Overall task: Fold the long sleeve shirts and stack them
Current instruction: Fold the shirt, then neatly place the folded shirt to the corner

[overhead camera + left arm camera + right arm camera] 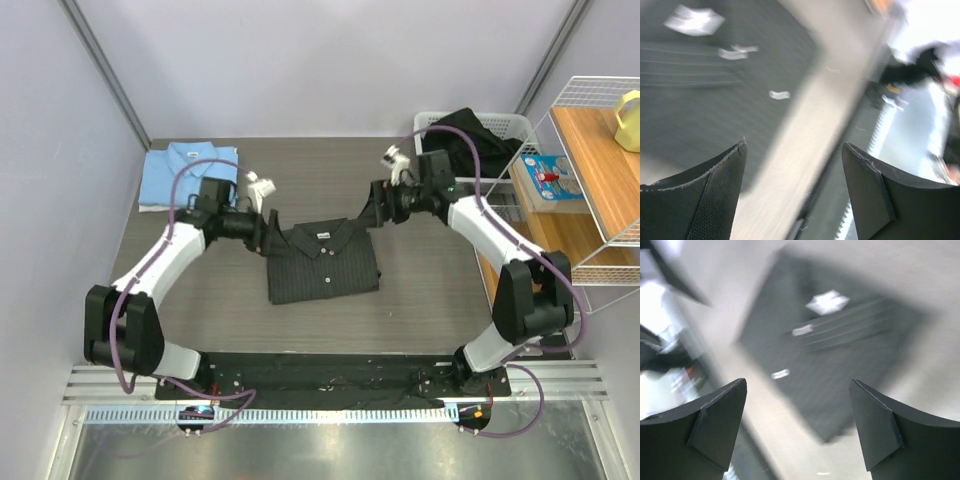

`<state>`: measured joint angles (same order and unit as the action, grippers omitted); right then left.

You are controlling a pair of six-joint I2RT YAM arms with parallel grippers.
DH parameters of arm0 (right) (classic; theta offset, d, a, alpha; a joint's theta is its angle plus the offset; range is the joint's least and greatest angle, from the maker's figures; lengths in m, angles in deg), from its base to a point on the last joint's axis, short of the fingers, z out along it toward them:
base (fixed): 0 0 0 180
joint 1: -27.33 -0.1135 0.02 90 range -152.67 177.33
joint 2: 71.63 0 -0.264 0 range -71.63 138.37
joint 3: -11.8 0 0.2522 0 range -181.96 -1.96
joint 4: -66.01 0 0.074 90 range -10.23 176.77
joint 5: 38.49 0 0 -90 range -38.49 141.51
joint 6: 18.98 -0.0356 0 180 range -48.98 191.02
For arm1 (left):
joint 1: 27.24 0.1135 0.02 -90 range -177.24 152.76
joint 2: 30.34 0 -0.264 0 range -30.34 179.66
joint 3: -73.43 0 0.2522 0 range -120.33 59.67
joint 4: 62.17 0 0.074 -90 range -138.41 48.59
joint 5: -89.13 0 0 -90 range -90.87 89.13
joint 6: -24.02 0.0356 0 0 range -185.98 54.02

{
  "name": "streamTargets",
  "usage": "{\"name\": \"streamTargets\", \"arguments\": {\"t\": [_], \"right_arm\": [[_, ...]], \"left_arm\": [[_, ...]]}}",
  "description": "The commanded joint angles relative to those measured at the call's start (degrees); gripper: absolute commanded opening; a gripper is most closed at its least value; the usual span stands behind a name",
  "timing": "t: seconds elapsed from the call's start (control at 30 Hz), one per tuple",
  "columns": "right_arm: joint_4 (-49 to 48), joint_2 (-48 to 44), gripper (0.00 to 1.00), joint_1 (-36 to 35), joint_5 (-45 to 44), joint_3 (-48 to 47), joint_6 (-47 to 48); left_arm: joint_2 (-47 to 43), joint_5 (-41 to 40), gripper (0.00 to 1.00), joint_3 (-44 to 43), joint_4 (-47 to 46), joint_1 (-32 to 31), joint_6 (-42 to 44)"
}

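Dark pinstriped cloth lay in the middle of the counter (420, 300): the black shirt (322, 265), folded into a neat rectangle with its collar toward the far side. We saw the blue shirt (188, 175), also folded, at the far left corner, well apart from the black one. The left claw (268, 233) hovered just beside the black shirt's far left corner, and the right claw (367, 212) just beside its far right corner. In both wrist views the fingers (715, 195) stood wide apart with nothing between them, and the black shirt showed blurred below. Neither claw touched the cloth. A white basket (505, 120) holding a dark garment (462, 130) stood at the far right.
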<state>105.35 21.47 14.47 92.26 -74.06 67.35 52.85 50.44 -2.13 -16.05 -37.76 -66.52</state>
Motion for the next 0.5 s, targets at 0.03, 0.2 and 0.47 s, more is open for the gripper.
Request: {"name": "streamTargets", "arguments": {"t": [0.03, 0.2, 0.47], "right_arm": [[-4.31, 1.64, 0.89, -8.66, 12.42, 11.08, -6.01], [-2.83, 13.03, 0.83, -8.59, 11.63, 12.6, -1.97], [-0.98, 26.78, 0.71, 1.24, 5.48, 5.22, 0.67]], "left_arm": [[3.62, 10.66, 0.77, 10.47, -11.35, -6.7, -10.45], [14.34, 9.44, 0.76, 7.84, -6.97, -6.18, -6.16], [32.11, 5.38, 0.71, -0.68, 0.06, 1.99, -2.99]]}}
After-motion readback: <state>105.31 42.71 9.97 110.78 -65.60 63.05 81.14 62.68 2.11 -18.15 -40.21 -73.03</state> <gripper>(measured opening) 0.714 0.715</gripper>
